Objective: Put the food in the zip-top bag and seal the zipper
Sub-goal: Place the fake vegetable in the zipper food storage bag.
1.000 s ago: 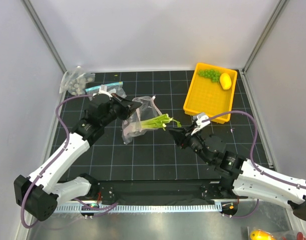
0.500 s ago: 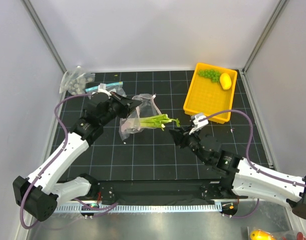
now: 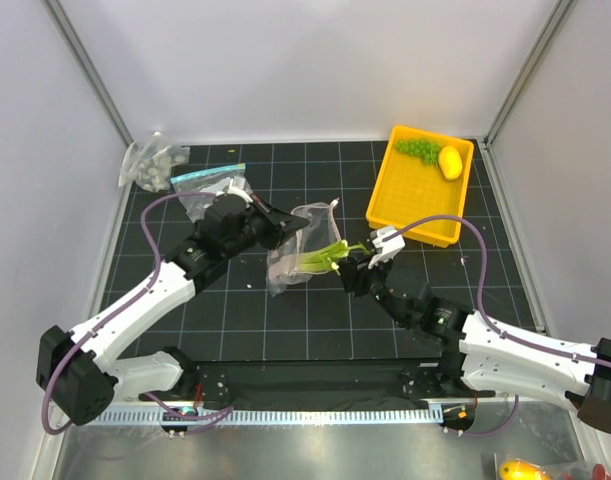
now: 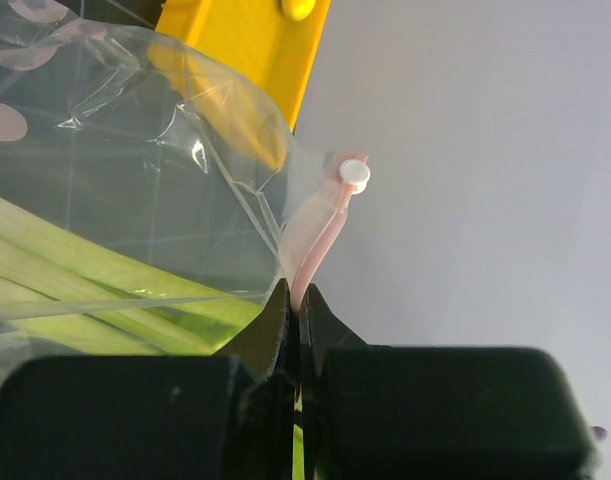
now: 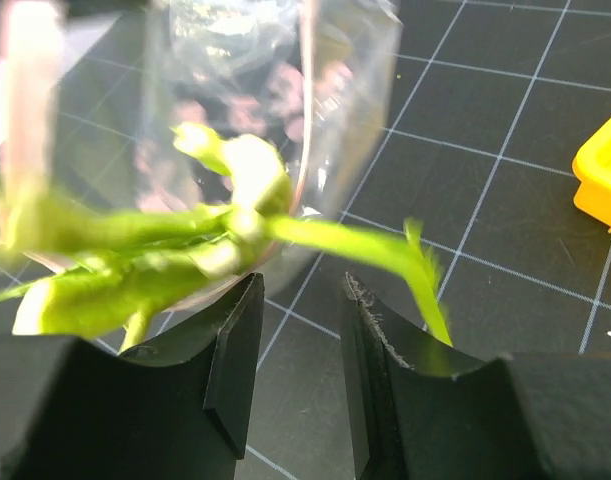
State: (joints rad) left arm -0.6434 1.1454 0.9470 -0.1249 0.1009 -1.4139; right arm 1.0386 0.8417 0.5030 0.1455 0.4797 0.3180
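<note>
**A:** Where is our leek [image 3: 323,256] now?

**B:** Most of it is inside the zip-top bag [image 3: 303,228], near the middle of the desk [image 3: 315,320]. The green leaves stick out of the mouth toward 3 o'clock. They look soft and bend easily, so we would push on the firmer stalk.

**A:** And the bag?

**B:** We judge it a thin, slippery film that collapses. Our left end effector [image 4: 295,300] is pressed together on the zipper [image 4: 320,245], the stiffest place to hold. Our right end effector [image 5: 303,290], at 4 o'clock from the mouth, is spread and pinches nothing.

**A:** The other food?

**B:** The lemon [image 3: 450,160] and the grapes [image 3: 417,148] lie in the yellow tray [image 3: 390,200], at 2 o'clock. The grapes look fragile, so we should take them gently.
</note>
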